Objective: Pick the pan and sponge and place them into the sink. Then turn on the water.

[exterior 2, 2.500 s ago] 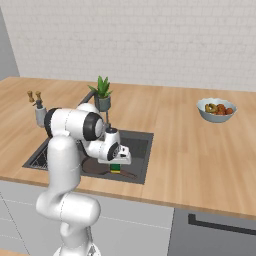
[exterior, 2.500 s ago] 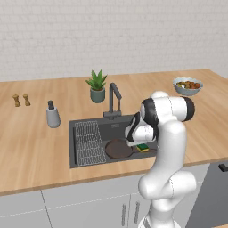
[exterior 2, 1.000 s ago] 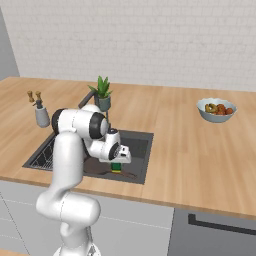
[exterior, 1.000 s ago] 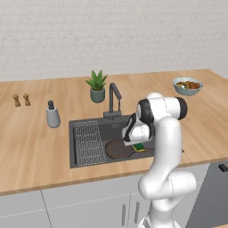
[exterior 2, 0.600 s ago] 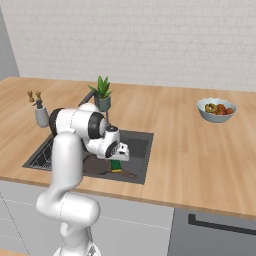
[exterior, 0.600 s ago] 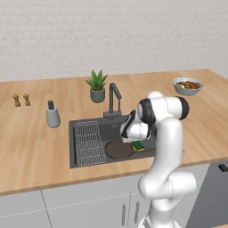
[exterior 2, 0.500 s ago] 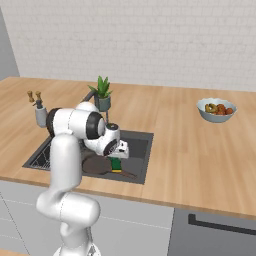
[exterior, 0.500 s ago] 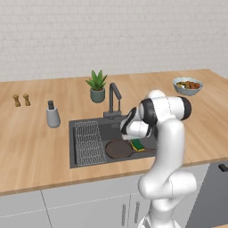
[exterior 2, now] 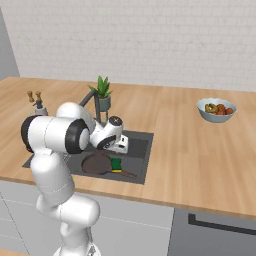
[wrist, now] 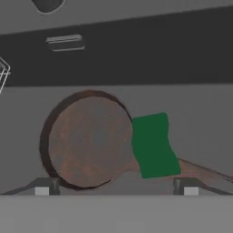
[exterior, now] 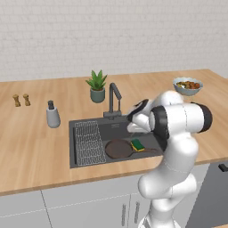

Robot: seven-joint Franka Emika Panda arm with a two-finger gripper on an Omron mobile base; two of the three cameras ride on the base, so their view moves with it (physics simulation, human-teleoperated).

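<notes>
You see the pan (exterior: pixel 118 148) lying flat on the floor of the sink (exterior: pixel 84 160), right of the rack (exterior: pixel 89 141). The sponge (exterior: pixel 137 144), green face up, rests just at the pan's right edge, probably over the start of the handle. The gripper (wrist: pixel 116 190) hangs above them with its jaws wide apart, grasping nothing. The faucet (exterior: pixel 114 99) stands at the far rim.

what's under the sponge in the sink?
The sponge, green face up, lies across the pan where its handle begins, beside the rim. The handle stretch beneath is covered.
</notes>
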